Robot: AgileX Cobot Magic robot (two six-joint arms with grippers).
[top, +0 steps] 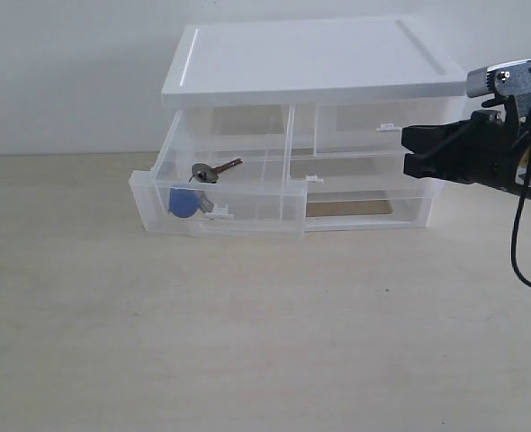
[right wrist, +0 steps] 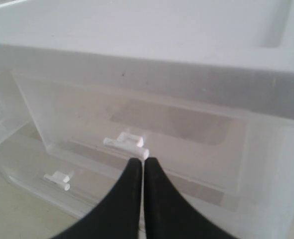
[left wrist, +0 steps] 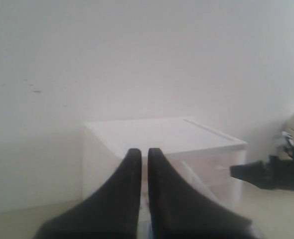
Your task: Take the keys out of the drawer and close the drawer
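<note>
The drawer point(top: 247, 209), the upper left one of the clear unit, stands pulled out toward the front. Inside it lie the keys point(top: 204, 172), with the blue fob point(top: 183, 203) against the front wall. My right gripper point(top: 408, 151) hovers shut and empty at the unit's right front, well to the right of the open drawer. In the right wrist view its fingertips point(right wrist: 139, 162) sit just before the tab handle point(right wrist: 126, 144) of the right-hand twin drawer. My left gripper point(left wrist: 143, 152) is shut on nothing and looks at the unit point(left wrist: 162, 137) from the side; it is outside the exterior view.
The unit's white lid point(top: 301, 58) overhangs the drawers. The right twin drawer point(top: 373, 130) is pushed in. The full-width lower drawer point(top: 364, 207) is pushed in too, its tab point(right wrist: 57, 179) visible. Pale tabletop point(top: 265, 342) spreads in front.
</note>
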